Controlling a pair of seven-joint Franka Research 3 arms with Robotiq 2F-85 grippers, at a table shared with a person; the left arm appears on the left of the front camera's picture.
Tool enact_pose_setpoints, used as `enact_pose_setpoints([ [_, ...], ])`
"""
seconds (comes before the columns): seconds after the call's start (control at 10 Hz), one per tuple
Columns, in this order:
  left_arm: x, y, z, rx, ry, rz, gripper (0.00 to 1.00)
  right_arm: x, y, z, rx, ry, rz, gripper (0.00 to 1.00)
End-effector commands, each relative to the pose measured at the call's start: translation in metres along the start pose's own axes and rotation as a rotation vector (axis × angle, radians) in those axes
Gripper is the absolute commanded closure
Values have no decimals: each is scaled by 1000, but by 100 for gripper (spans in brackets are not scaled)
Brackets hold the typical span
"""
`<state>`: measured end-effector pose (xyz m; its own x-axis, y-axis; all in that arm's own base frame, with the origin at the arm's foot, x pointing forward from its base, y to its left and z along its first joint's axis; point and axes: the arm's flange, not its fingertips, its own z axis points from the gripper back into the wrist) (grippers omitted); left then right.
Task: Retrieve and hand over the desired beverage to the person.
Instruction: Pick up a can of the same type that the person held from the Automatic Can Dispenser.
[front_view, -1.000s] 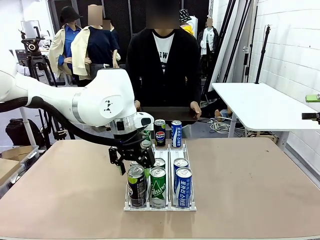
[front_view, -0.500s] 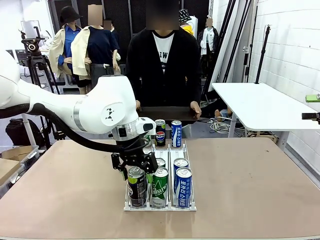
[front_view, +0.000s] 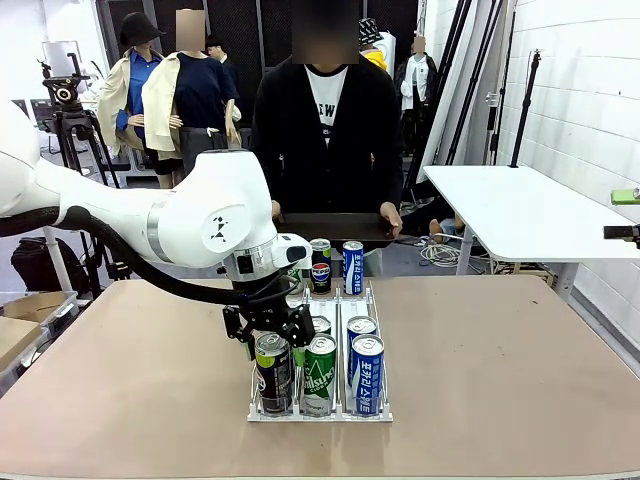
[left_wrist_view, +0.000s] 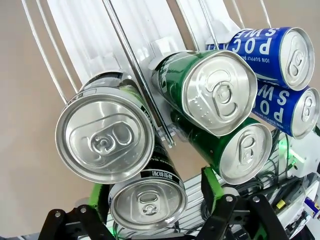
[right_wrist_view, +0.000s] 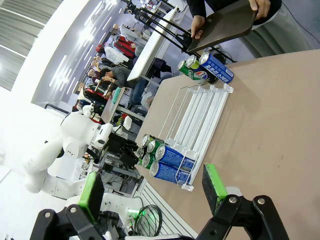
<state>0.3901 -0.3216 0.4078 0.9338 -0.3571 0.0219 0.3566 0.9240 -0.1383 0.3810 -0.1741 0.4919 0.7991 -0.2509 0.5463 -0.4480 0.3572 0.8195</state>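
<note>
Right wrist view had the right gripper (right_wrist_view: 152, 190) hanging wide open above the table (front_view: 500, 380), nothing in it. Nearest the robot's edge, at the front end of the rack (front_view: 318, 415), the left gripper (front_view: 270, 328) straddled the front black can (left_wrist_view: 147, 204) in the left lane. Its green pads (left_wrist_view: 210, 187) sat either side of the can with a gap showing on one side, so jaws apart, not clamped on it. My guess is that's the drink wanted. If full it'd be fairly hefty and stiff, but thin-walled and slick, so squeezing too hard could dent it and too softly could let it slip. Best hold looked like the upper wall just under the rim, then straight up. Tight spot though: a second black can (left_wrist_view: 105, 137) right behind it, a green can (left_wrist_view: 242, 150) just beside, and a wire rail (left_wrist_view: 145, 95) between the lanes. Blue cans (front_view: 367, 372) filled the right lane. Three more cans (front_view: 320, 268) stood at the rack's far end. Past the table's far edge the person (front_view: 325, 130) held a dark tray (front_view: 335, 228).
</note>
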Motion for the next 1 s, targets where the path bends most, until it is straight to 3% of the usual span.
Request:
enact_pose_setpoints([
  [0.0, -3, 1, 3, 10, 13, 7, 41, -1, 1, 0, 14, -6, 6, 0],
  [0.3, -5, 3, 3, 18, 31, 16, 99, -1, 1, 0, 14, -6, 6, 0],
  [0.9, -1, 7, 2, 14, 24, 6, 100, -1, 1, 0, 14, -6, 6, 0],
])
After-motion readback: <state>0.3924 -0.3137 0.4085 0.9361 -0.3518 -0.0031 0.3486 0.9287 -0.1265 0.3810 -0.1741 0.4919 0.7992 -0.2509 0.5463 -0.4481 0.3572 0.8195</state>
